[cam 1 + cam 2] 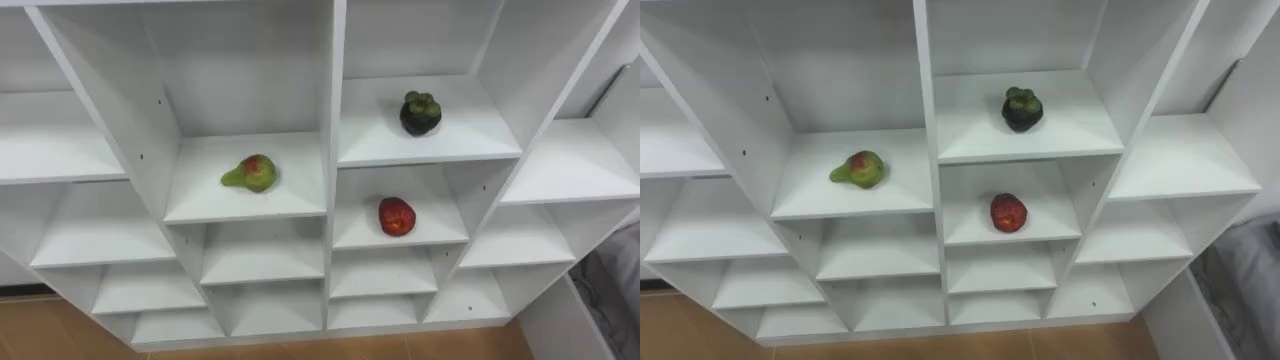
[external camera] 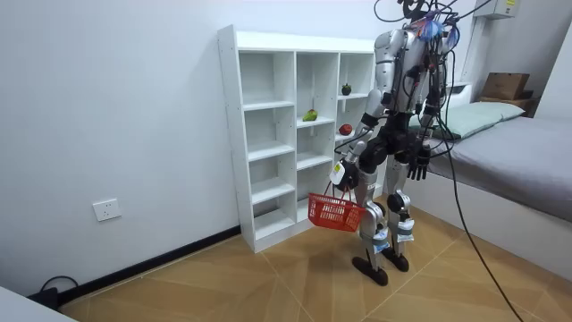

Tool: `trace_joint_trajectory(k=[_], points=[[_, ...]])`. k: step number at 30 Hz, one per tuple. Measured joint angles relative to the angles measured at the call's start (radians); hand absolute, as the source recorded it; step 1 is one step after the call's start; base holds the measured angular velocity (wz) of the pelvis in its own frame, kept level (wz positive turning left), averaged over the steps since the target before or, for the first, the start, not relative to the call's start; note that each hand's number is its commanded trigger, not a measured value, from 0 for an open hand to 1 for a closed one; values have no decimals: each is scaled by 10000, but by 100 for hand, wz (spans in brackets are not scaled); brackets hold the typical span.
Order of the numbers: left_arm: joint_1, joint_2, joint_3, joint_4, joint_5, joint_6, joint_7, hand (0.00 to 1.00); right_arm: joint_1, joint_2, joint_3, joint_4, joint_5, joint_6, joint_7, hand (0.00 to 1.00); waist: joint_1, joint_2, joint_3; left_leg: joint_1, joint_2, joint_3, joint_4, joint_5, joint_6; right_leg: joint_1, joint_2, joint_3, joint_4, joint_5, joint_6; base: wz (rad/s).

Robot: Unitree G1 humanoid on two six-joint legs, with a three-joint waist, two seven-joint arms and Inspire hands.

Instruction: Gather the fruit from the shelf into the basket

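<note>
A white closet of open shelves (image 1: pixel 330 100) stands before me. On a middle-left shelf lies a green pear with a red blush (image 1: pixel 250 173). A dark mangosteen (image 1: pixel 420 113) sits on the shelf up and to its right, and a red fruit (image 1: pixel 396 216) on the shelf below that one. In the room view I stand upright facing the closet (image 2: pixel 295 134). My left hand (image 2: pixel 343 175) is shut on the handle of a red basket (image 2: pixel 336 212) that hangs at knee height. My right hand (image 2: pixel 420 165) hangs at my side with relaxed fingers.
A bed (image 2: pixel 509 152) with a grey cover stands close to my right, and its corner (image 1: pixel 610 290) reaches in at the lower right of the closet. A cardboard box (image 2: pixel 505 86) sits beyond the bed. Wooden floor (image 2: pixel 223 286) stretches out at the room view's left.
</note>
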Motion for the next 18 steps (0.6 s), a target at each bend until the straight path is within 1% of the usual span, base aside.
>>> trace_joint_trajectory(k=[5,10,13,16,18], points=[[46,-3,-13,14,3,1,3,100,23,9,-97,7,-32,0,-132,0,-13,17,10,31,0,-12,-1,0,0,49,-1,-28,-10,-1,1,0],[151,-3,-62,9,1,53,3,100,-13,25,-126,-43,-393,19,-251,0,-176,43,16,7,2,-12,-1,-2,0,78,2,-35,-21,-2,2,0],[128,-5,-255,9,-17,69,116,100,-12,29,-175,-63,-383,-17,-634,0,-253,104,17,-22,6,-8,-11,-7,4,38,10,-15,3,0,5,0],[117,-5,-271,-2,-22,-35,321,100,-16,42,-307,-90,-367,-66,-1202,0,-258,122,17,-7,8,2,-11,-7,4,41,16,2,12,1,6,0],[107,-6,-261,-6,-13,-151,440,100,-38,27,-380,-116,-367,-261,-1607,0,-239,126,19,-11,12,10,-12,-7,4,24,32,61,5,2,4,-4]])
